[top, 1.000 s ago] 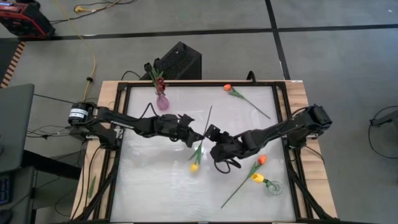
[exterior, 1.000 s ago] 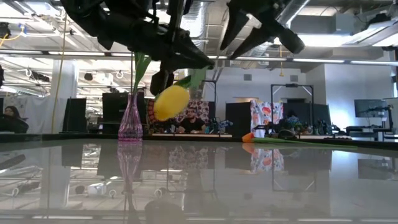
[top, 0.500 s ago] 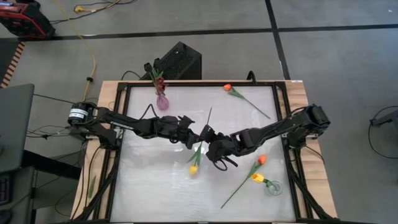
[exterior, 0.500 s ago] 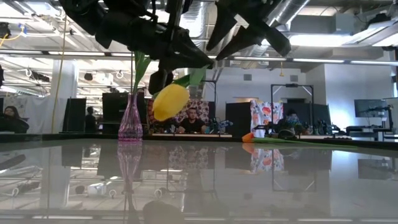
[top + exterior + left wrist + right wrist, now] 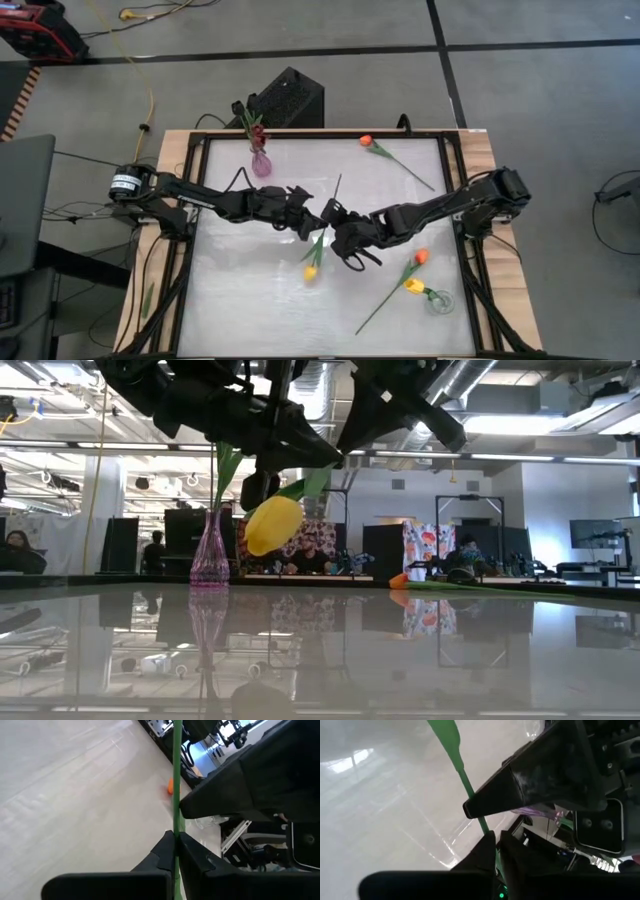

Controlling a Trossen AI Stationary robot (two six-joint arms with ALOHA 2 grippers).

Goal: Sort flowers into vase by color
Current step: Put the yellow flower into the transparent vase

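A yellow tulip hangs in the air over the middle of the table, its head toward the near edge and its thin stem end pointing toward the far edge. My left gripper and my right gripper meet at its stem, the left shut on it, the right still closing, fingertips almost touching each other. A pink vase with dark red flowers stands at the far left. A clear vase at the near right holds a yellow tulip. My left gripper pinches the tulip's green stem around its middle between both fingers, coming from the table's left, fingers across the stem. The flower is lifted clear, head hanging low toward the near edge. My right gripper is closing on the same stem right beside the left fingers, coming from the table's right, fingers across it.
An orange tulip lies beside the clear vase. Another orange tulip lies near the far edge with its stem running toward the right. A black box sits beyond the far edge. People sit in the room behind the table.
My right gripper has moved toward the table's left, up to the stem and the left gripper's fingertips. The yellow tulip and my left gripper have stayed where they were.
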